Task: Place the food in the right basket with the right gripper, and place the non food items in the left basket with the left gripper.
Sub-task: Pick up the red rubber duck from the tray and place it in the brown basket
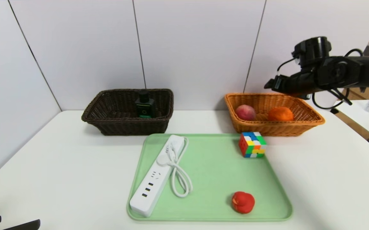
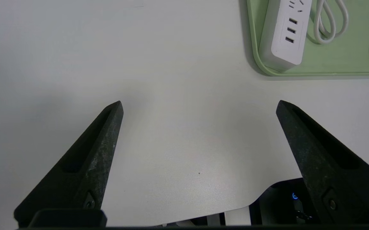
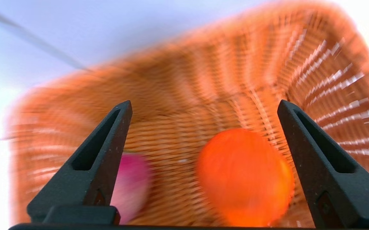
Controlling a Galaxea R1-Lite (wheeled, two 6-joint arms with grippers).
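While poised above the orange basket, right gripper with fingers spread wide and empty, looking down into the weave at an orange and a peach on the basket floor. Seen from the head view, peach and orange side by side inside that basket, at the far right of the white worktop.

Low at the near left corner of the worktop, left gripper, fingers released and holding nothing, just bare surface between them; only the tips visible from the head.

Dark brown basket at the far left, containing a dark object with green trim, upright against the back wall.

Green tray centred between and in front of both baskets. On it: white power strip along the left side with its coiled cord just beside; multicoloured puzzle cube at the far right corner, close to the orange basket; small red item near the front right, exact kind unclear.
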